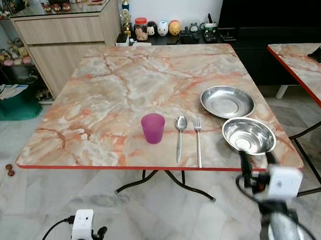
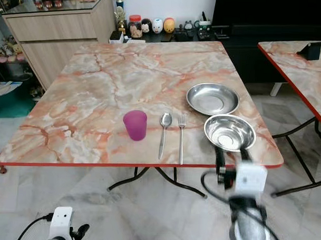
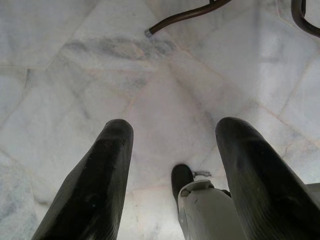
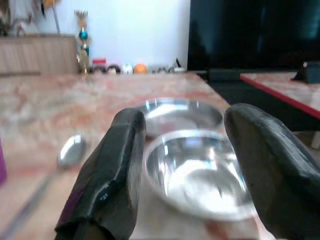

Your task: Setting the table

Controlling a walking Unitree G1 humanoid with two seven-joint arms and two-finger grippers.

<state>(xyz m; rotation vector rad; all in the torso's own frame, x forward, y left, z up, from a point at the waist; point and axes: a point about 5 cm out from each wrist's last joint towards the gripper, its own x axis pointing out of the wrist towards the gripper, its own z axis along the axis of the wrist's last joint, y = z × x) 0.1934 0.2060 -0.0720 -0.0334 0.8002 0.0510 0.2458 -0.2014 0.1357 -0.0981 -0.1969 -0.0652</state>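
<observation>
On the table (image 1: pixel 97 112): one cup (image 1: pixel 152 127), spoon (image 1: pixel 180 132), fork (image 1: pixel 198 138), two bowls (image 1: pixel 248 135).

Cup (image 1: pixel 152 127) left of spoon (image 1: pixel 180 135), fork (image 1: pixel 197 141), bowl (image 1: pixel 248 135), plate (image 1: pixel 227 101) behind

A translucent purple cup (image 1: pixel 152 127) stands upright near the front edge of the marbled surface (image 1: pixel 108 97), with a steel spoon (image 1: pixel 180 136) and fork (image 1: pixel 198 140) lying parallel just beside it, handles toward the front edge. Beyond the fork sit 2 empty steel dishes: a shallow plate (image 1: pixel 227 101) and, nearer the front corner, a deeper bowl (image 1: pixel 248 135), their rims almost touching.
</observation>
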